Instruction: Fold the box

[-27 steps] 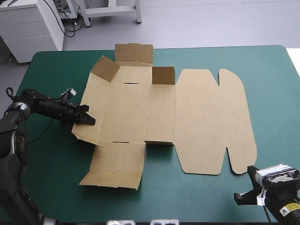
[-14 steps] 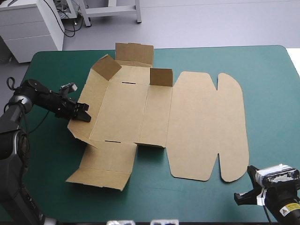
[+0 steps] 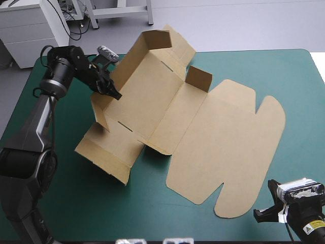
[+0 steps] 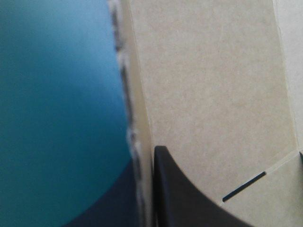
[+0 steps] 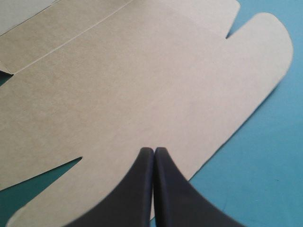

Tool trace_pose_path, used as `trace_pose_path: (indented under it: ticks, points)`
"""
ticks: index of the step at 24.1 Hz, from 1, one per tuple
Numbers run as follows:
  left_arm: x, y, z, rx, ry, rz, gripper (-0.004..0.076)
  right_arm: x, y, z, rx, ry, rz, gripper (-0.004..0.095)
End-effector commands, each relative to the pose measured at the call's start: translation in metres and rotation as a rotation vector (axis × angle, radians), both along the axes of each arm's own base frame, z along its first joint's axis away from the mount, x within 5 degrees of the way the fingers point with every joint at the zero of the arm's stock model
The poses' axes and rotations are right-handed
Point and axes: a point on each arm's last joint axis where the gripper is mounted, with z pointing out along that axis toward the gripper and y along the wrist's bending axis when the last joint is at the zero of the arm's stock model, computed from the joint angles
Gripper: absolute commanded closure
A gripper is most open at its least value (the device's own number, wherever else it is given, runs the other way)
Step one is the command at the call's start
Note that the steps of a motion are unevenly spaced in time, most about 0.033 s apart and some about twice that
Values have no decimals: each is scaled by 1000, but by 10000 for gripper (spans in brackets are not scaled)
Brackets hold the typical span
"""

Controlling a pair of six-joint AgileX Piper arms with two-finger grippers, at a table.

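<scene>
High view: seeing the box point(image 3: 167, 117) skewed across the middle of the desk point(image 3: 284, 66), lid panel flat toward the near right corner, left end lifted off the teal-green cover with its wall raised. Seeing the left tool point(image 3: 116, 94) near the far left corner, clamped on that raised wall's edge. Left wrist view: confirms the pinch, with brown board sandwiched between the black fingers point(image 4: 189, 198) and a slot cut just beside them. Right wrist view: shows the right tool point(image 5: 154, 153) clenched on nothing, fingers meeting in one point, parked at the near right corner, near the lid's rounded flap.
</scene>
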Motion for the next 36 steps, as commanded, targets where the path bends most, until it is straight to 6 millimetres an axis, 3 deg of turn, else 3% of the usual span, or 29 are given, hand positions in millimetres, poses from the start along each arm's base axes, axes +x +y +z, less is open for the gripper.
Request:
trace_pose_path:
  ticks: [1, 12, 21, 24, 27, 30, 36]
  points:
    - [-14, -29, 60, 25, -314, -80, 724, 4, -1, 13, 11, -75, -11, 927]
    - [-26, -84, 80, 340, -622, -331, 724, 4, -1, 13, 11, -75, -11, 927]
    - [-29, -117, 90, 352, -833, -437, 725, 4, -1, 13, 14, -74, -13, 927]
    - [-27, -120, 77, 383, -813, -485, 731, 4, -1, 13, 16, -74, -14, 927]
    - [-27, -122, 53, 437, -792, -583, 731, 4, -1, 13, 18, -74, -15, 927]
    - [-29, -125, 33, 486, -931, -630, 731, 4, 0, 13, 40, -69, -24, 927]
    - [-41, -119, 16, 499, -940, -657, 731, 4, -1, 14, 91, -62, -50, 927]
